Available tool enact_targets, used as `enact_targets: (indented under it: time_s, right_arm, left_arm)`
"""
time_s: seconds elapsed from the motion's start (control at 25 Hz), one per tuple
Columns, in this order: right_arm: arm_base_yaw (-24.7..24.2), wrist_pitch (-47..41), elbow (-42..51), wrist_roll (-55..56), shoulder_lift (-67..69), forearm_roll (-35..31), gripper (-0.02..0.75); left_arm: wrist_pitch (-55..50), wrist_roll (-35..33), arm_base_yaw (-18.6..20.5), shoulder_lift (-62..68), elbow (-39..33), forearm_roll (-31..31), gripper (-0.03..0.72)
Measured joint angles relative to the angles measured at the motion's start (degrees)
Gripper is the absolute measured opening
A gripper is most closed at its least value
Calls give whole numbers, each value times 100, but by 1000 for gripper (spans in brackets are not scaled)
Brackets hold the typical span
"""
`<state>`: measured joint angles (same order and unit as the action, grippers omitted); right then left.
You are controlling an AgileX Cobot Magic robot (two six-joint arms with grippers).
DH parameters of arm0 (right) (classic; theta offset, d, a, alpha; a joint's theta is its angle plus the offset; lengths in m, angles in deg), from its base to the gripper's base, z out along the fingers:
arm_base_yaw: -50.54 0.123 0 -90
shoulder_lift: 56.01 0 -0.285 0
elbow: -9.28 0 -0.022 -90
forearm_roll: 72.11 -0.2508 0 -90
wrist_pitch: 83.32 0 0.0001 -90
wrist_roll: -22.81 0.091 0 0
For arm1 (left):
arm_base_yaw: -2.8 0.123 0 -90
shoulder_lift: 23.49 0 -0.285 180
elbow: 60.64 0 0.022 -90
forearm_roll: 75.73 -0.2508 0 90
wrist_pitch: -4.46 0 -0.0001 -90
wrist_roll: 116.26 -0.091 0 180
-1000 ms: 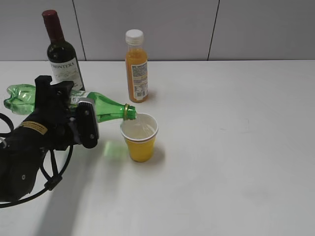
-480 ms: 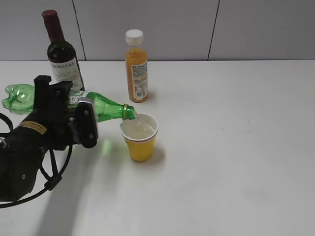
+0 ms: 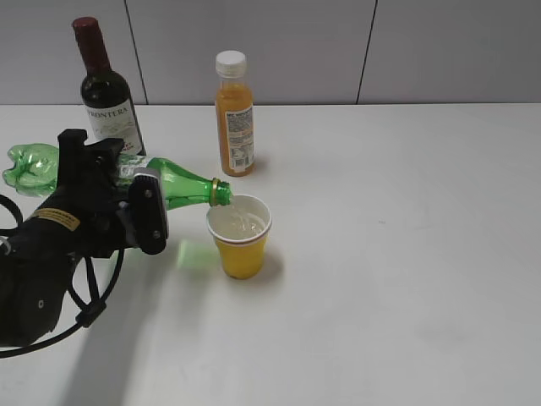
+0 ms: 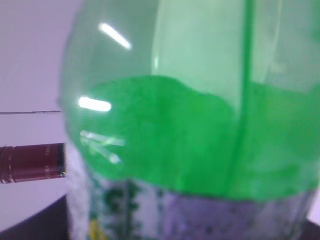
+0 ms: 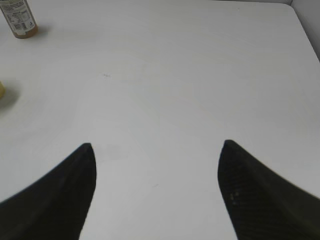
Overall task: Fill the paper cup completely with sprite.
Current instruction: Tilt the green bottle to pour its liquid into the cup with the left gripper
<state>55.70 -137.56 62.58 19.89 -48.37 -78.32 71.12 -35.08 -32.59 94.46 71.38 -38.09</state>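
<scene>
My left gripper (image 3: 135, 194) is shut on the green sprite bottle (image 3: 182, 186), which lies nearly level with its mouth over the left rim of the yellow paper cup (image 3: 240, 236). Clear fizzy liquid fills the cup close to its rim. The bottle's lobed base (image 3: 25, 165) points left. In the left wrist view the green bottle (image 4: 200, 115) fills the frame and hides the jaws. My right gripper (image 5: 156, 147) is open and empty over bare table; it is out of the exterior view.
A dark wine bottle (image 3: 106, 93) stands at the back left, right behind the sprite bottle; its neck shows in the left wrist view (image 4: 31, 163). An orange juice bottle (image 3: 234, 114) with a white cap stands behind the cup and shows in the right wrist view (image 5: 19, 19).
The sprite bottle has hardly moved. The liquid in the cup has risen a little. The right gripper shows no earlier frame.
</scene>
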Motion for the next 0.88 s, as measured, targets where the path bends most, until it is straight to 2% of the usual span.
enact_targets:
  time_s: [0.88]
  right_arm:
    - [0, 0, 0, 0, 0, 0, 585]
  left_arm:
    - [6, -22, 0, 0, 0, 0, 463]
